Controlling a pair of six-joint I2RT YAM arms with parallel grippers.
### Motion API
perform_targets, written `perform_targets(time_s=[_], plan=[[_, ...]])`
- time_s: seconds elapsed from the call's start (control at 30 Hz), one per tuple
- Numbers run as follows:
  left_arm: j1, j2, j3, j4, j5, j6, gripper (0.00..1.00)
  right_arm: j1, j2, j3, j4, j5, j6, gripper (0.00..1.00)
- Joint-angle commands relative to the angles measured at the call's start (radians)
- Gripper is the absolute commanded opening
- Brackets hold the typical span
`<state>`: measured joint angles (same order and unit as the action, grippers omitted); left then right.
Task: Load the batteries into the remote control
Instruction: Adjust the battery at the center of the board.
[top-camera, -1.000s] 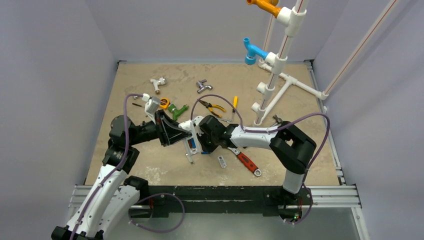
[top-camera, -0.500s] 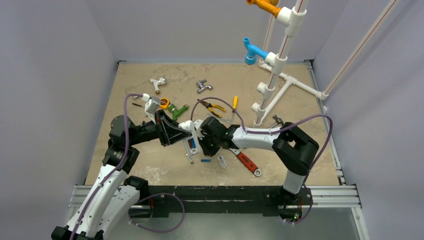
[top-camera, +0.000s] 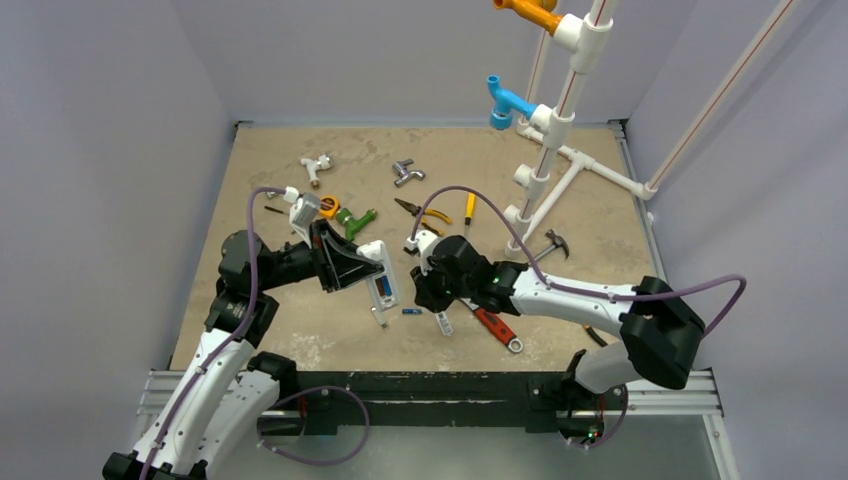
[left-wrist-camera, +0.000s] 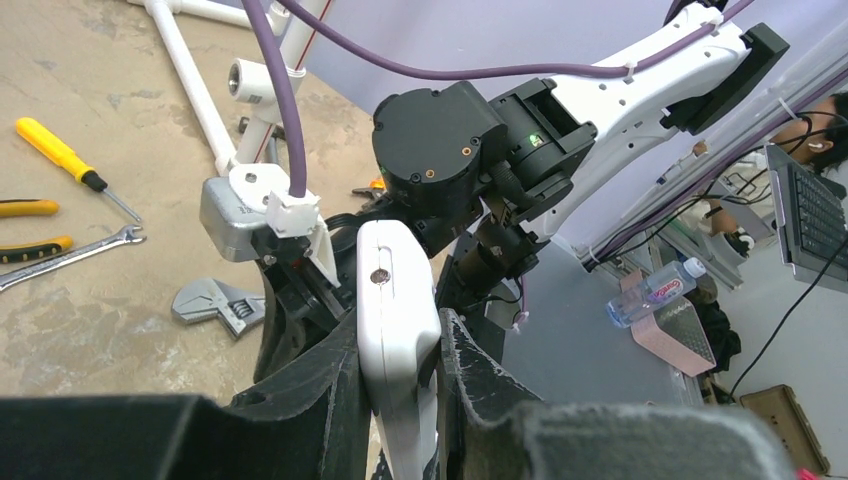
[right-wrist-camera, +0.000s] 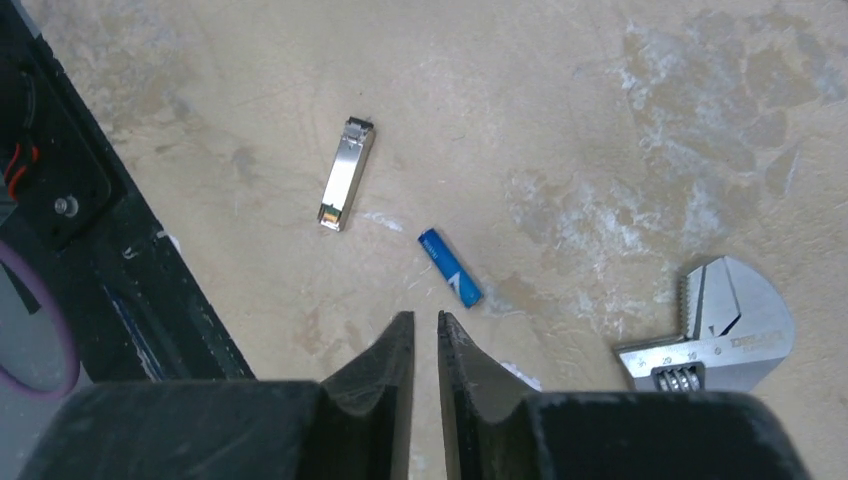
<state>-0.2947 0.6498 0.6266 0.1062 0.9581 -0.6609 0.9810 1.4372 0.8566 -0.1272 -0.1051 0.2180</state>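
Note:
My left gripper (top-camera: 368, 275) is shut on the white remote control (top-camera: 381, 288) and holds it above the table, back side up. A blue battery (top-camera: 385, 285) shows in its recess. In the left wrist view the remote (left-wrist-camera: 392, 290) stands edge-on between the fingers (left-wrist-camera: 330, 400). A second blue battery (top-camera: 411, 311) lies loose on the table, also in the right wrist view (right-wrist-camera: 449, 266) just beyond my right gripper (right-wrist-camera: 425, 318). My right gripper (top-camera: 428, 297) hovers to the right of the remote, its jaws almost together and holding nothing.
A small silvery metal piece (right-wrist-camera: 346, 187) lies left of the loose battery. A red-handled wrench (top-camera: 495, 328) lies to the right, its head in the right wrist view (right-wrist-camera: 725, 335). Pliers (top-camera: 418, 211), a yellow screwdriver (top-camera: 469, 207) and a white pipe frame (top-camera: 550, 160) are further back.
My right gripper has pulled back from the remote to the right, and its arm has swung out right. The loose battery now lies on the table. The left arm has not moved.

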Motion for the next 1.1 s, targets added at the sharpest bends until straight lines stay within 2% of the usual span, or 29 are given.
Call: perform_targets(time_s=[0.0,0.13,0.27,0.73,1.07], plan=[[0.003,-0.001,0.035,0.039,-0.012,0.003,0.00,0.002,-0.027,-0.064,0.062,-0.091,0.093,0.07],[0.004,0.002,0.038,0.047,-0.012,-0.001,0.00,0.020,0.006,-0.112,0.168,-0.146,0.189,0.01],[0.003,0.001,0.041,0.048,-0.013,-0.005,0.00,0.053,0.045,-0.097,0.185,-0.111,0.240,0.00],[0.003,0.005,0.041,0.035,-0.015,0.003,0.00,0.059,0.161,-0.043,0.063,0.032,0.268,0.00],[0.003,0.010,0.054,0.001,-0.026,0.027,0.00,0.065,0.237,0.025,-0.045,0.197,0.257,0.00]])
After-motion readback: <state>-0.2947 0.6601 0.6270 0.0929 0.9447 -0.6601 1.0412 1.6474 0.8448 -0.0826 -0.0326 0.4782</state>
